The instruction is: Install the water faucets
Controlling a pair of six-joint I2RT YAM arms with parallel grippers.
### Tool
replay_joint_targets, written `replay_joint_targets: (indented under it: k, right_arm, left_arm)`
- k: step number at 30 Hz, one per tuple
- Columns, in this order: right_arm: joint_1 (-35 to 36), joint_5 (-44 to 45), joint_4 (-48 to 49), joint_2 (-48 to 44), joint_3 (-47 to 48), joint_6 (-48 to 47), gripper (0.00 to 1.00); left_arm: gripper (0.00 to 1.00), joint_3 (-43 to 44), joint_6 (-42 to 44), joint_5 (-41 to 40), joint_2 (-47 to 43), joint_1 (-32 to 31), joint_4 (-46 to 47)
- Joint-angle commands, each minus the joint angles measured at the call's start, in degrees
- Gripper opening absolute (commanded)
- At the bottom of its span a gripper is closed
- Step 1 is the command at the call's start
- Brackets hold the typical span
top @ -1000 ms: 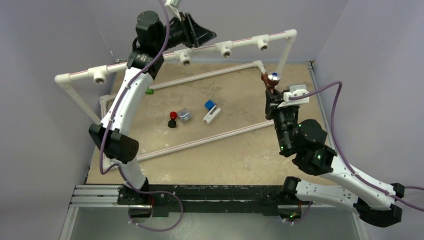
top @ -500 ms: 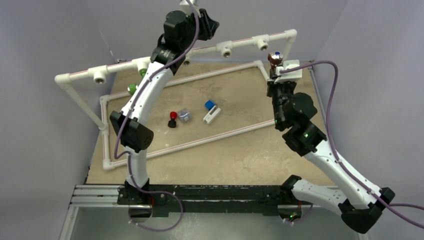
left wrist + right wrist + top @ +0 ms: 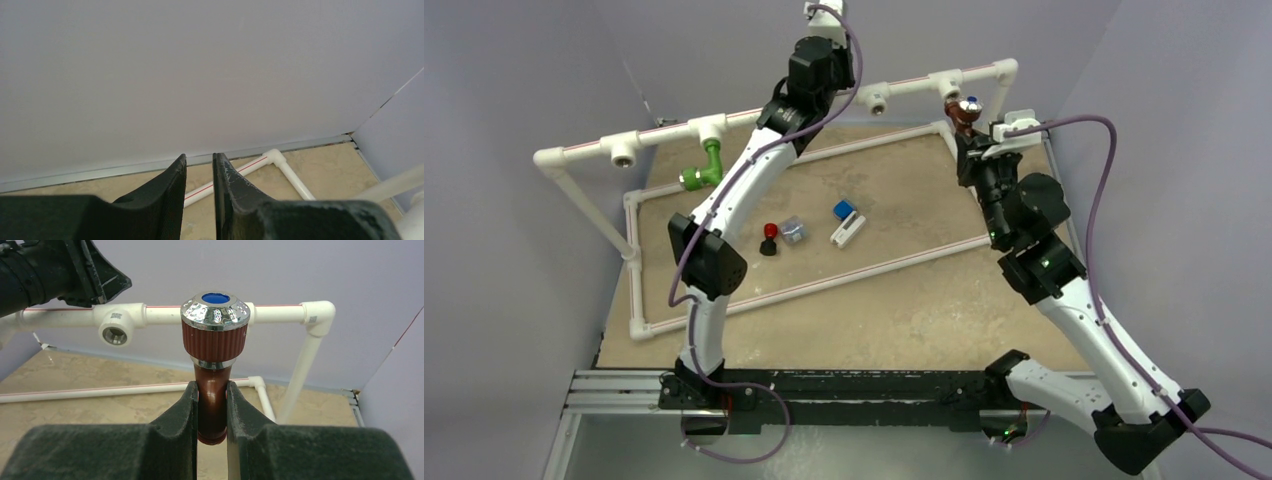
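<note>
The green faucet (image 3: 703,167) hangs from a white tee (image 3: 709,128) on the raised pipe, its free end pointing left, with nothing touching it. The reddish-brown faucet (image 3: 214,340), with its chrome cap and blue dot, stands upright with my right gripper (image 3: 210,385) shut on its stem. In the top view this faucet (image 3: 964,110) sits just in front of the rightmost tee (image 3: 949,85). My left gripper (image 3: 199,157) is high at the back wall. Its jaws stand a narrow gap apart with nothing between them. Its fingers (image 3: 107,282) show above an empty tee socket (image 3: 114,332).
A red-and-black knob (image 3: 769,238), a grey block (image 3: 794,231) and a blue-white block (image 3: 846,222) lie inside the floor pipe frame (image 3: 824,283). The raised pipe (image 3: 904,82) carries several open tees. Walls close in at the back and both sides.
My left arm has swung right along the raised pipe, away from the green faucet, its jaws narrowing. My right gripper has carried the brown faucet up and back toward the rightmost tee.
</note>
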Motion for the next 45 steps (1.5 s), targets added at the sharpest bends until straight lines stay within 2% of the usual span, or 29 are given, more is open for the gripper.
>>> replay_joint_targets:
  k: [1,6,10,16,29,35,45]
  right_arm:
    - [-3.07,-4.10,3.49,-0.35,1.06,2.49,0.00]
    - [-8.61,-8.56,7.84,-0.20,-2.35,2.89,0.00]
    - [-12.83,-16.10,12.30,-0.11,-5.96,1.06,0.00]
    - [-14.78,-21.26,18.44,0.07,-9.44,-1.13,0.00]
    - [-14.80,-19.75,33.04,-0.14,-18.29,-10.62,0.00]
    - [-14.78,-21.45,36.46,1.50,-18.86,-10.96,0.00]
    - [-14.78,-21.26,36.41,4.38,-18.23,-13.82,0.00]
  left_arm:
    - [0.23,1.53,3.55,-3.64,0.54,-0.81,-3.00]
    - [0.23,0.00,4.13,-3.81,0.43,-0.83,-6.03]
    - [0.23,-3.83,4.58,-4.65,-0.34,-0.81,-5.42]
    - [0.23,-6.63,4.95,-5.58,-0.78,-0.85,-4.49]
    - [0.23,-8.12,4.99,-3.35,-0.03,-0.70,-6.40]
    - [0.23,-7.99,4.71,-2.64,0.51,-0.72,-7.99]
    - [0.23,-9.36,3.15,-1.40,-0.51,-0.25,-8.55]
